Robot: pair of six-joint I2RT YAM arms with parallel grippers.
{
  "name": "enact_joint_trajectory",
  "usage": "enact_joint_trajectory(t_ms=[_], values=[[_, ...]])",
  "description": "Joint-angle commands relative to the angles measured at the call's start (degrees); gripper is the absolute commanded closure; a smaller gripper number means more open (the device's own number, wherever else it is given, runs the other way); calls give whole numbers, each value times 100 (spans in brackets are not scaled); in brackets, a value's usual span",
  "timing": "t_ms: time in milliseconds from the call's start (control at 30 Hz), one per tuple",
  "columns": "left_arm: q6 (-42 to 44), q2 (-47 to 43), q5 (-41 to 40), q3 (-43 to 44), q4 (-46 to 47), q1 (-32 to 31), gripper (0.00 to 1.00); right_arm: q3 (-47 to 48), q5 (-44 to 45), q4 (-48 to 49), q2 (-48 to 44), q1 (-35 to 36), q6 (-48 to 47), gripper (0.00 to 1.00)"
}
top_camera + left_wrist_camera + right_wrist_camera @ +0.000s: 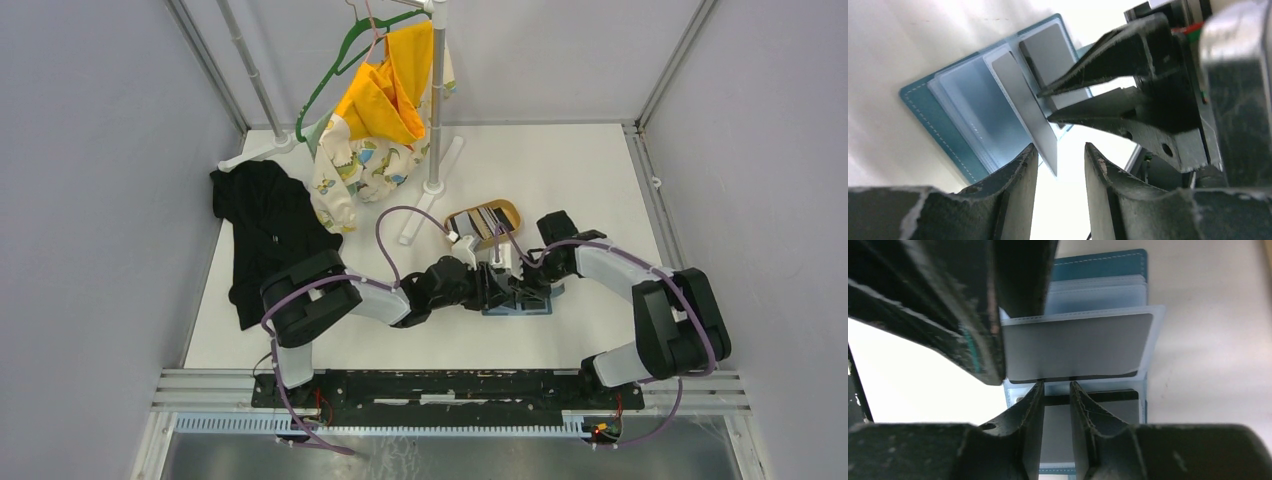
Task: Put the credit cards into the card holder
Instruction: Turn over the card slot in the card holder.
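The teal card holder [517, 310] lies open on the table, its clear sleeves fanned out [968, 107]. One sleeve leaf with a grey card [1075, 345] stands up from it. A second grey card with a black stripe [1108, 412] sits in the lower pocket. My left gripper [1060, 147] is open, and the leaf's corner hangs between its fingers. My right gripper [1056, 385] is open too, its tips over the lower pocket with a gap between them. Both grippers meet over the holder, left [500, 287] and right [527, 283]. More credit cards [484, 221] lie as stripes on the tray.
The oval wooden tray [510, 210] sits just behind the holder. A white garment rack [435, 100] with a green hanger and a yellow garment [385, 100] stands at the back. A black garment [265, 225] lies at the left.
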Motion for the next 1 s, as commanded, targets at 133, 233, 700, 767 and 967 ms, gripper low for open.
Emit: enact_joint_trajectory(t_ms=[133, 233, 700, 767, 967], values=[[-215, 236, 428, 278, 882, -5, 51, 260, -91, -126, -710, -799, 197, 63], [-256, 352, 549, 387, 997, -4, 50, 252, -231, -83, -857, -1093, 201, 61], [-419, 1069, 929, 1264, 1023, -150, 38, -3, -167, 851, -1529, -1627, 945, 57], [-417, 1177, 972, 1411, 962, -150, 37, -3, -175, 924, -1550, -1813, 1052, 57], [-195, 1031, 1006, 1521, 844, -137, 37, -16, -435, 1010, -1780, -2104, 1131, 52]])
